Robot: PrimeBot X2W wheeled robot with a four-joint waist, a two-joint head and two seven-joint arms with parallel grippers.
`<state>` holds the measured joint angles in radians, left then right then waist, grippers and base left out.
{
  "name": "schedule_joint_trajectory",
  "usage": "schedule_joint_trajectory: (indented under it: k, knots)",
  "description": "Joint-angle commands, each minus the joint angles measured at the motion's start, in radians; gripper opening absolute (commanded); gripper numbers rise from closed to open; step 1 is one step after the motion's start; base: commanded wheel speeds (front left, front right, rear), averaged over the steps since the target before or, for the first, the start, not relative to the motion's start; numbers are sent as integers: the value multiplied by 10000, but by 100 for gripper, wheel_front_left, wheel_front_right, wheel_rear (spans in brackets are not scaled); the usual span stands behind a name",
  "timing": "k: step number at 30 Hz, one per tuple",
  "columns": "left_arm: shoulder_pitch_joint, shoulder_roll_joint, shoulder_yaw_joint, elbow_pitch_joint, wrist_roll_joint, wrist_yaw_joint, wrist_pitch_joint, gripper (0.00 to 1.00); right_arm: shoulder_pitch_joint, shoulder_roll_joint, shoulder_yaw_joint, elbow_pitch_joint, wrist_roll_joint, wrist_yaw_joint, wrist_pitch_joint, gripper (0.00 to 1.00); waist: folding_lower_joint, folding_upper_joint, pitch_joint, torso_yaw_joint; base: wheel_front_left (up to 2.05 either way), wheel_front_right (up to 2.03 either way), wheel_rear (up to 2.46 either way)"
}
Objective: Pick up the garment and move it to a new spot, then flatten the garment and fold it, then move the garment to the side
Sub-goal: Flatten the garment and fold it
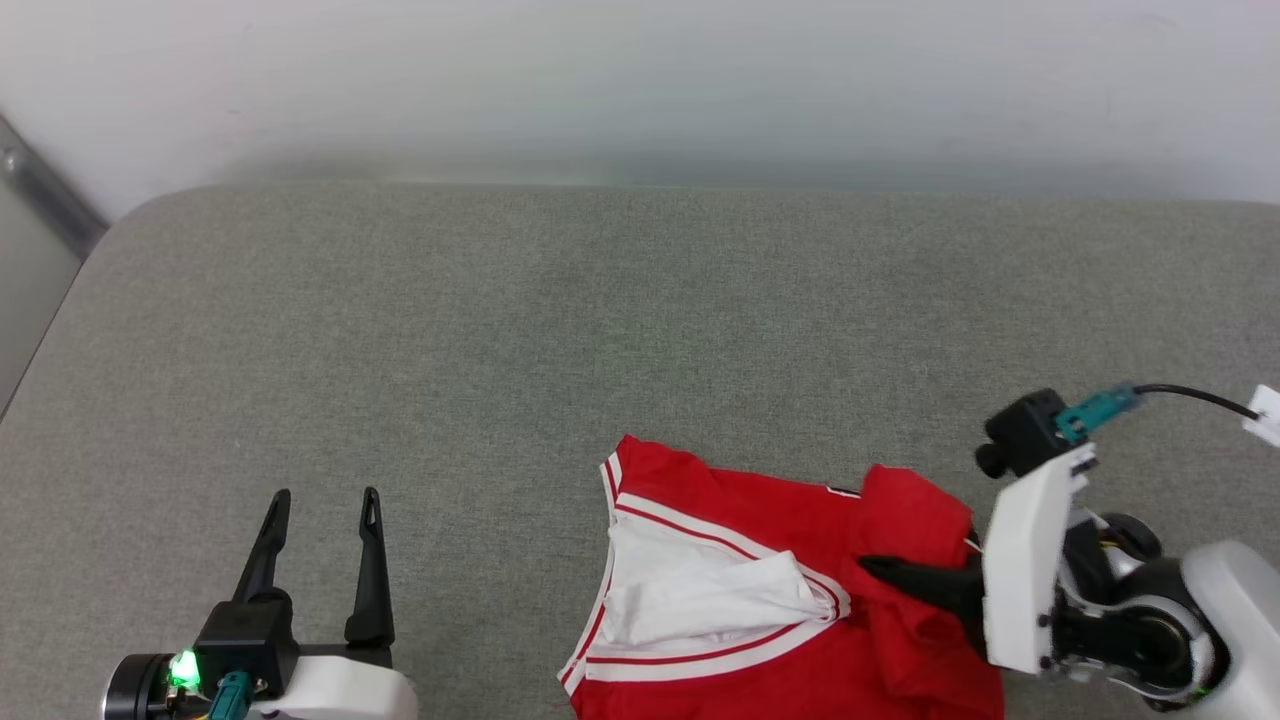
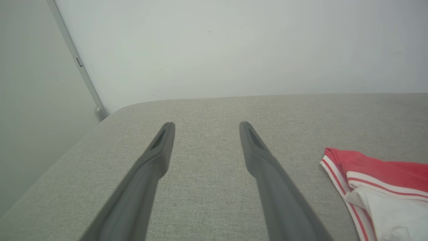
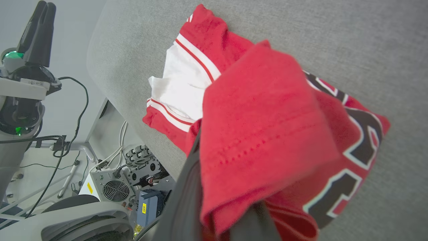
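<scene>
Right claw [image 1: 885,572]: closed on a fold of red cloth at the right side of the shirt [image 1: 760,500]. In the right wrist view, the fold drapes over the fingers. Left claw [image 1: 325,500]: fully open, empty, above the bare pad [image 1: 600,300], well apart from the shirt.

Shirt position: bunched at the near edge of the pad, right of centre. Its white inside shows within the striped trim and the lettering [image 3: 364,134] faces up on the right.

Probable faults on lifting:
- The grip looks shallow and near a hem. Cloth weight could pull the fold out of the jaws.
- One pinch point would raise the shirt as a hanging bundle, which makes flattening harder.
- The shirt lies at the pad edge. If released there, it may slide off toward the equipment [image 3: 113,187] below.
</scene>
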<state>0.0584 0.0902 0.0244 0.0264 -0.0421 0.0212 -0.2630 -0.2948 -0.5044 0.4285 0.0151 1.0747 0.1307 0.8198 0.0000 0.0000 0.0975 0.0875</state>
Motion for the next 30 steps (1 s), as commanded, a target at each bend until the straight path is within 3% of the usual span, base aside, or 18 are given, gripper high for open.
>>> schedule_joint_trajectory:
  k: [1, 10, 20, 21, 22, 23, 30]
  knots:
    - [-120, -21, 10, 7, 37, -32, -23, 100, -369, 247, 242, 92, -207, -1, 78, 0, 0, 0, 100, 55, 0, 0, 0]
    - [-525, -160, -53, 115, 123, -182, -23, 100, -2294, 1810, 2041, 1991, -1444, -1, -119, 0, 0, 0, 576, 251, 0, 0, 0]
    - [-820, -235, -52, 272, 111, -244, -23, 100, -3140, 2205, 3748, 4320, -2003, -2, -1119, 0, 0, 0, 762, 428, 0, 0, 0]
    - [-772, -240, -9, 284, 109, -234, -22, 100, -3233, 2200, 3832, 4328, -1958, -2, -1304, 27, 0, 0, 721, 399, 0, 0, 0]
    - [-700, -244, 15, 302, 111, -229, -23, 100, -3269, 2171, 3870, 4293, -1843, -2, -1507, 87, 0, 0, 658, 370, 0, 0, 0]
    - [-620, -243, 33, 337, 136, -240, -22, 100, -3305, 2105, 3895, 4200, -1757, -1, -1741, 100, 0, 0, 586, 341, 0, 0, 0]
    - [-209, -262, 96, 333, 209, -260, -22, 100, -3145, 962, 3787, 2890, -1782, -2, -3762, 100, 0, 0, 54, 52, 0, 0, 0]
